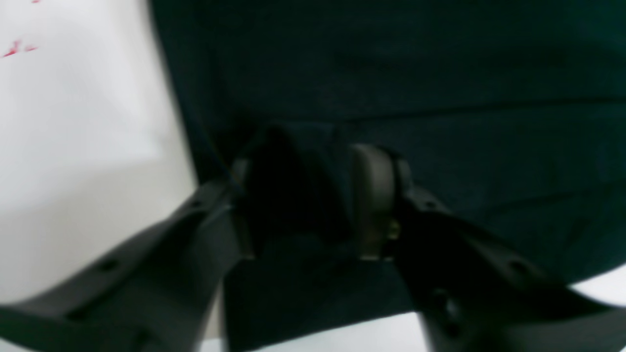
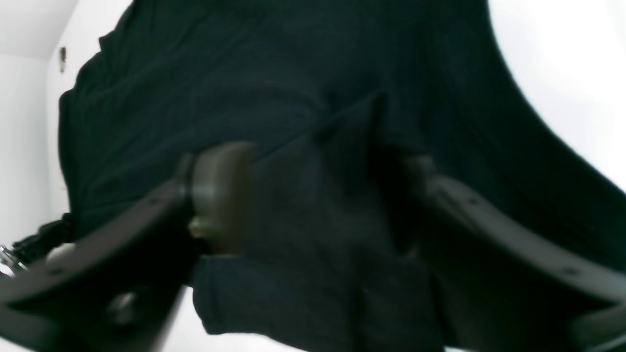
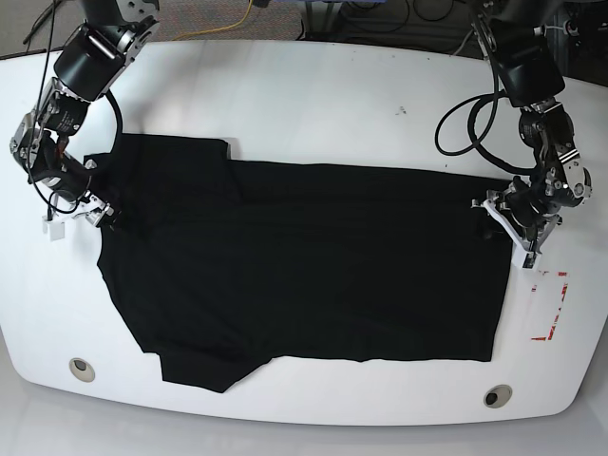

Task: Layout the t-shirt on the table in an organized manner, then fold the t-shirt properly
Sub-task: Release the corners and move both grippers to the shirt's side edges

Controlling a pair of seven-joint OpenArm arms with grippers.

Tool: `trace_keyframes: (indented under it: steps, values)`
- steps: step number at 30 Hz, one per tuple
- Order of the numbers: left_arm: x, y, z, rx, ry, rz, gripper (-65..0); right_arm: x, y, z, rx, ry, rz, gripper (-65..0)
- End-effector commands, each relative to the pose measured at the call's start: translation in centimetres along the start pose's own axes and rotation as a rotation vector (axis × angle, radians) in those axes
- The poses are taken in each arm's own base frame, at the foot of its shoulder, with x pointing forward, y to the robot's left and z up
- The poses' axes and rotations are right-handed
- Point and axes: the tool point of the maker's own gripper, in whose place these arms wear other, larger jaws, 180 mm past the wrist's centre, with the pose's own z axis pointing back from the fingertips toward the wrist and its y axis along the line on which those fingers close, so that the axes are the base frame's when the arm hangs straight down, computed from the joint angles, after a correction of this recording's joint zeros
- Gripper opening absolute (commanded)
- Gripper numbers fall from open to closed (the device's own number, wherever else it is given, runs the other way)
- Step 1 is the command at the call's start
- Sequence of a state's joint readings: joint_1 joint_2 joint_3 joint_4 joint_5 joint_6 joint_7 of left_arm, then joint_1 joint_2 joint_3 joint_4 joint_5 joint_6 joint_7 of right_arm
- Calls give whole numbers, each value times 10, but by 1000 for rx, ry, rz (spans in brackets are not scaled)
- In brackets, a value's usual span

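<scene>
Layout step, near its end: the t-shirt [image 3: 304, 266] lies spread mostly flat across the middle of the counter [image 3: 313, 104], long axis running side to side in the base view, one sleeve sticking out toward the back left [image 3: 166, 152] and a flap of cloth trailing at the front left corner [image 3: 204, 370]

Left gripper [image 1: 313, 195] sits at the shirt's edge on the base view's right, just beside the red outline mark [image 3: 551, 304]. Wrist view shows its jaws spread with cloth lying between them, not pinched

Right gripper [image 2: 313, 195] is at the opposite edge by the sleeve. Jaws also spread, a ridge of fabric standing up between the pads, nothing clamped

So neither arm is holding the shirt. My read: flattening is about done but the front left corner is still skewed and the sleeve side is rumpled

Next move likely needs both arms clear of the cloth, then a re-grip on that loose corner or the sleeve to square it before the first fold

Wrist views are blurred, so fine contact is hard to tell
</scene>
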State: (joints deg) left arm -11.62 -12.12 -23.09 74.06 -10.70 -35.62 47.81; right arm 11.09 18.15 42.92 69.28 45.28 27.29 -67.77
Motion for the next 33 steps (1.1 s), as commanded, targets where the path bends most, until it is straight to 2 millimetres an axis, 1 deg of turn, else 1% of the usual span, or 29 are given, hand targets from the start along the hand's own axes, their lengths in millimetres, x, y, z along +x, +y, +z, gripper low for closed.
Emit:
trace_keyframes:
  steps: [1,2,5,8,10,11,14,15,17,19,21,25,30,31,33]
  values:
    - [32,14,8,42,-69,-35,-309,25,5,10,9,-58,45,-21]
    - [35,15,8,48,-70,-40,-304,24,5,10,9,-57,47,0]
    - [36,16,9,54,-70,-47,-301,29,9,16,3,-72,78,0]
    - [38,15,9,53,-76,-50,-301,22,8,25,-22,-73,115,0]
    - [41,15,10,52,-90,-56,-301,22,11,32,-36,-81,146,-8]
    - [47,15,13,57,-112,-64,-301,22,14,37,-42,-88,169,-13]
    - [56,14,20,69,-157,-87,-301,7,13,43,-60,-75,185,-14]
    - [57,14,21,70,-161,-91,-301,4,12,45,-64,-73,188,-14]
    - [56,12,25,76,-175,-104,-301,-4,8,51,-81,-68,193,-14]
    - [61,11,31,83,-209,-122,-302,-11,2,59,-104,-68,187,-14]
    - [66,8,36,85,-247,-134,-302,-23,-4,63,-116,-58,170,-14]
    - [68,2,43,81,-315,-150,-302,-41,-12,70,-136,-41,151,-14]
    - [71,-2,47,70,-394,-146,-302,-56,-21,75,-151,-12,144,-14]
    - [71,-2,48,69,-400,-146,-302,-57,-22,76,-151,-12,148,-14]
    - [70,-4,48,65,-416,-144,-302,-64,-25,74,-144,5,148,-14]
